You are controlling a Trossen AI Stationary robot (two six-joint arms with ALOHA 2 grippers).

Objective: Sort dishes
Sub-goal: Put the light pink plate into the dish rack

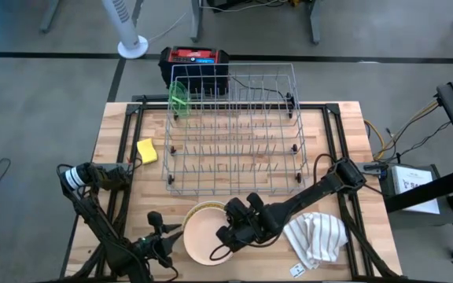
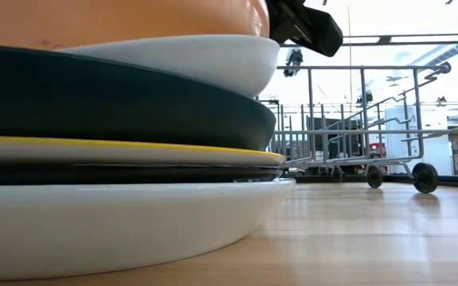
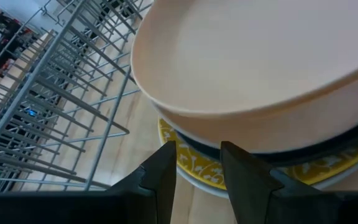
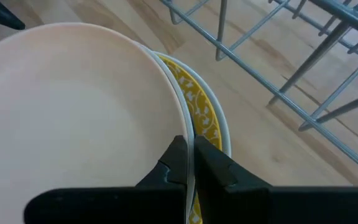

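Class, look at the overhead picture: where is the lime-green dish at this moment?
In the high view the lime-green dish stands upright in the far left corner of the wire rack, just in front of the black and red box.

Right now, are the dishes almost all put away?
Not nearly. Only a green dish stands in the rack. The right pincer is shut on the rim of the peach bowl atop the stack; the left pincer waits open beside it. The white bowl, black dish and plates below remain.
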